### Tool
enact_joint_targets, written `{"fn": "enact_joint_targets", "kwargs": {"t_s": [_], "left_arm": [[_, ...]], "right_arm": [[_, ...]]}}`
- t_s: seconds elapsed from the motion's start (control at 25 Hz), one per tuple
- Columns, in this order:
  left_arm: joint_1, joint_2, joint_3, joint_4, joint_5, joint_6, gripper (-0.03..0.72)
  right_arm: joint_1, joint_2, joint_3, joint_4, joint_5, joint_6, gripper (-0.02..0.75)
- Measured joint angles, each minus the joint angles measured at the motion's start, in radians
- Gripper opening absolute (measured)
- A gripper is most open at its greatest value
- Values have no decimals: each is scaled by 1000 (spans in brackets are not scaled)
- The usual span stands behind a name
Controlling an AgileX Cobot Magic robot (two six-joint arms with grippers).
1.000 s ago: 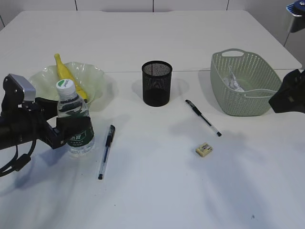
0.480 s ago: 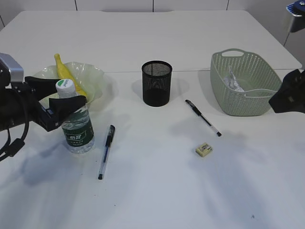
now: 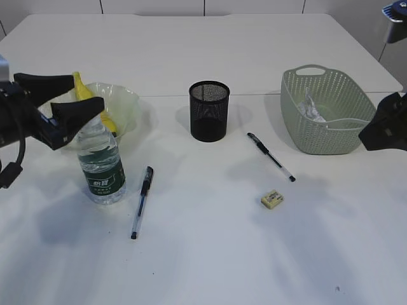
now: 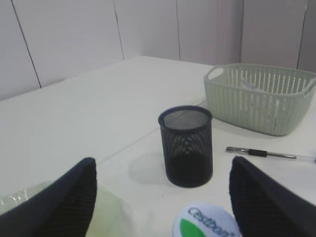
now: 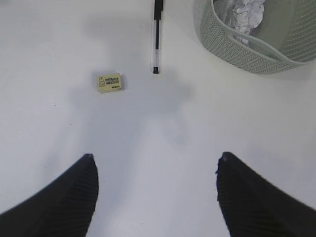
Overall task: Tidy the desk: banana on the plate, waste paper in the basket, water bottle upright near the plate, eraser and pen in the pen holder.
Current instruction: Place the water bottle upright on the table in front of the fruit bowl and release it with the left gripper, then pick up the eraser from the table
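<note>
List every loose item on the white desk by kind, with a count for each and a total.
Black ballpoint pens: 2
Clear plastic water bottle: 1
Yellow banana: 1
Small yellow eraser: 1
Crumpled white waste paper: 1
Black mesh pen holder: 1
Pale green glass plate: 1
Green plastic basket: 1
Total: 9

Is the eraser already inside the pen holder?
No, the eraser lies on the table, well apart from the pen holder.

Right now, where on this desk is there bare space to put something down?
The widest bare patch is the near edge of the table, in front of the eraser and both pens. The far side behind the pen holder is bare too. It is crowded at left, where bottle, plate and left claw bunch.
</note>
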Motion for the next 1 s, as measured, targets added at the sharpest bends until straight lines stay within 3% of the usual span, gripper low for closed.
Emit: {"fn": "enact_joint_targets", "kwargs": {"t_s": [0.16,0.32,0.56,1.0], "left_arm": [[0,-58,0,-26,0,-30,591],[0,-121,2,-32,39,-132,591],[0,-250,3,-25,269,-296,591],[0,-476,6,259,666,-690,580]], "right_arm": [[0,0,0,0,0,0,558],[0,0,0,0,0,0,558],[0,0,0,0,0,0,558],[0,0,0,0,0,0,558]]}}
